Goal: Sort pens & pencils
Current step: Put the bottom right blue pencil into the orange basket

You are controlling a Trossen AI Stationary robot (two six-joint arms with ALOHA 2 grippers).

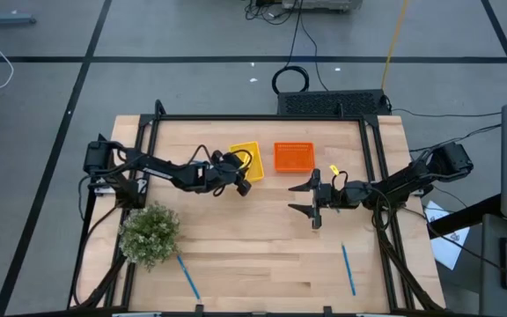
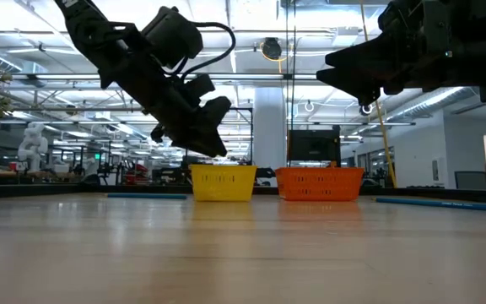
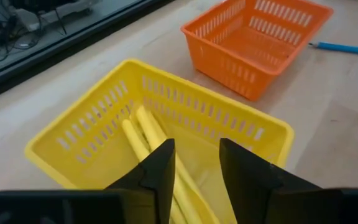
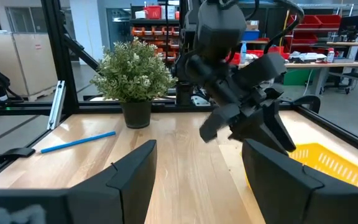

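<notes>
While my left gripper [image 3: 194,180] hangs over the yellow basket [image 1: 246,162], I see its fingers parted with nothing between them, and the pencils [image 3: 148,140] lie loose on the basket floor right under the tips, so I judge a drop has just been made here and the arm is high enough to clear the rim. The orange basket [image 1: 293,157] sits just beside the yellow one and looks empty from my left wrist view, which tells me the pens have not been started. Two pens remain out on the table: one [image 1: 187,276] near the potted plant [image 1: 150,232] on the left side, the other [image 1: 348,269] toward the near edge on the right. My right gripper [image 1: 314,200] waits above the table in front of the orange basket, fingers spread wide and holding nothing, well placed I think to go down for the right-hand pen. A small yellow bit shows next to that arm's wrist, but I cannot tell what it is.
</notes>
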